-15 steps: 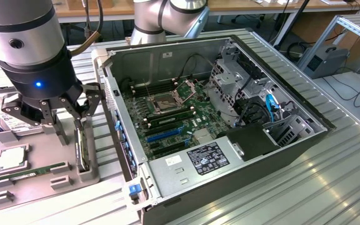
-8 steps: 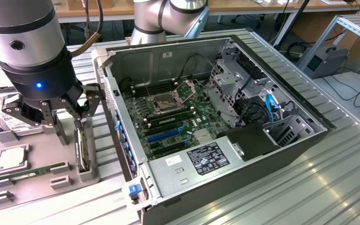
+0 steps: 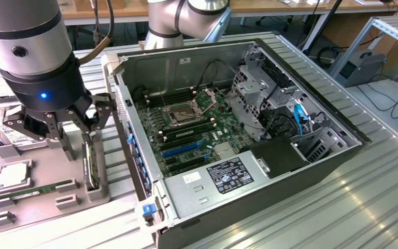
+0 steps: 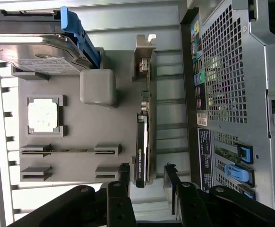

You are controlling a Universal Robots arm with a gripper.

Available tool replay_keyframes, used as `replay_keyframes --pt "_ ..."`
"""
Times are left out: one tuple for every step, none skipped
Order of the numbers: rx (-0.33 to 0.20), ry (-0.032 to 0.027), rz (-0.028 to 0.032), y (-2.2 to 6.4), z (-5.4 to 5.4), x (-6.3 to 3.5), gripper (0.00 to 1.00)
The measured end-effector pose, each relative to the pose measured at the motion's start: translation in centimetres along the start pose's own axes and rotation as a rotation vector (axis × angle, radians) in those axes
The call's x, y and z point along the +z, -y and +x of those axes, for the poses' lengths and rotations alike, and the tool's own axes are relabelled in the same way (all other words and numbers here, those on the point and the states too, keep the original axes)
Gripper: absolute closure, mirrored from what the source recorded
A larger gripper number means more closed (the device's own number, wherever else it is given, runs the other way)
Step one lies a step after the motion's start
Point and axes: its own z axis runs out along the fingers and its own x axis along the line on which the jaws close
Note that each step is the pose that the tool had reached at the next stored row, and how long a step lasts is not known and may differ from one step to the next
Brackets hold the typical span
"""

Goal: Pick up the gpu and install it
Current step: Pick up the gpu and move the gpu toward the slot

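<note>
Gripper [image 3: 71, 136] hangs over the grey parts tray [image 3: 81, 199], at the exterior view's left of the open computer case [image 3: 323, 155]. Jaws stand wide apart and hold nothing. The gpu [image 3: 90, 170] stands on its long edge in a slot along the tray side nearest the case, not installed. In the wrist view the gpu [image 4: 142, 142] shows as a thin dark card with a silver metal bracket [image 4: 144, 49] at its far end. The gripper [image 4: 147, 174] straddles the near end, one of its fingers [image 4: 124, 174] on each side, with a gap visible on both sides of the card. I cannot tell how high the tips sit relative to the card's top edge. Other items on the tray [image 4: 104, 123]: a hard drive [image 4: 33, 54] in a blue carrier, a CPU [image 4: 43, 116] in a square recess, and a narrow memory stick [image 4: 69, 151] in its clips, all well apart from the fingers. Inside the case lie the motherboard [image 3: 206, 122] with its open CPU socket [image 3: 185, 110], a blue expansion slot [image 3: 182, 149], and a power supply [image 3: 216, 181] with a label. The case and tray rest on a ribbed metal table [image 3: 323, 218].
</note>
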Motion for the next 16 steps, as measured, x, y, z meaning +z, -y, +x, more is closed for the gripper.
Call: replay_keyframes --pt "0.0 0.0 0.0 0.0 0.0 0.03 0.58" --pt "0.0 0.0 0.0 0.0 0.0 0.05 0.58" --pt "0.0 0.0 0.0 0.0 0.0 0.07 0.58" --pt "0.0 0.0 0.0 0.0 0.0 0.09 0.58" --pt "0.0 0.0 0.0 0.0 0.0 0.11 0.58" --pt "0.0 0.0 0.0 0.01 0.0 0.13 0.58" --pt "0.0 0.0 0.0 0.01 0.01 0.15 0.58" --pt "0.0 0.0 0.0 0.01 0.0 0.17 0.58" --pt "0.0 0.0 0.0 0.01 0.01 0.19 0.58" --pt "0.0 -0.0001 0.0 0.01 0.01 0.21 0.58" --pt "0.0 -0.0001 0.0 0.01 0.01 0.23 0.58" --pt "0.0 0.0 0.0 0.01 0.01 0.25 0.58" --pt "0.0 0.0 0.0 0.01 0.01 0.28 0.58" --pt "0.0 0.0 0.0 0.01 0.01 0.3 0.58" --pt "0.0 0.0001 0.0 0.01 0.01 0.33 0.58" --pt "0.0 0.0 0.0 0.02 0.01 0.34 0.58"
